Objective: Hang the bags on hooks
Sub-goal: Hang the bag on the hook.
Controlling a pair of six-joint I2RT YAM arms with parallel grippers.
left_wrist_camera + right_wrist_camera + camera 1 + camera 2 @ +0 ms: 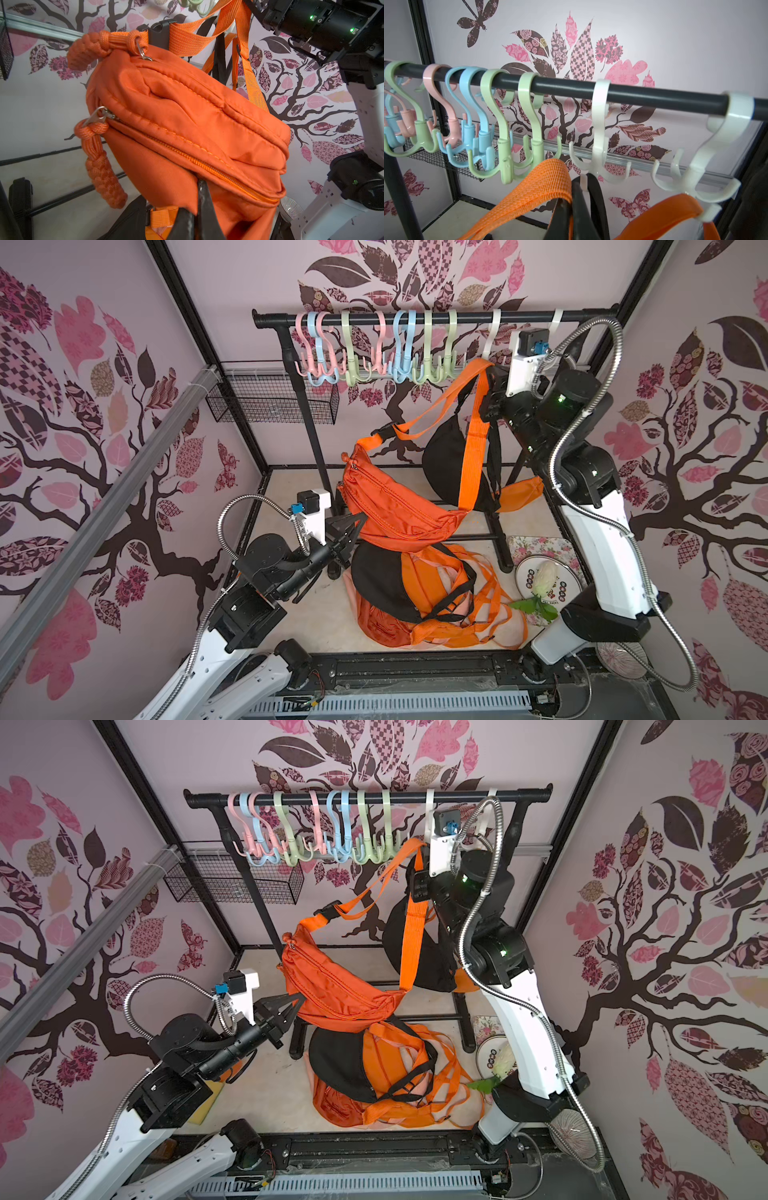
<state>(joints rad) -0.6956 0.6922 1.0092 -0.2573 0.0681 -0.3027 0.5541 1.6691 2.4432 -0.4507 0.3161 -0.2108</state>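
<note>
Pinched underside of orange nylon sling bag (399, 506) with left gripper (194, 197), its woven orange strap (542, 180) with right gripper (571, 197), tips partly buried in fabric.

Pale lilac walls (249, 281) carry brown and pink tree-and-leaf decals, with black frame posts (184, 302) at the corners. A black clothes rack (365, 317) stands centre frame, a wire basket (270, 400) left of it. The beige floor (320, 622) is evenly lit.

Bright even light, soft shadows, wide-angle edge distortion, wrist-view foreground blur
</note>
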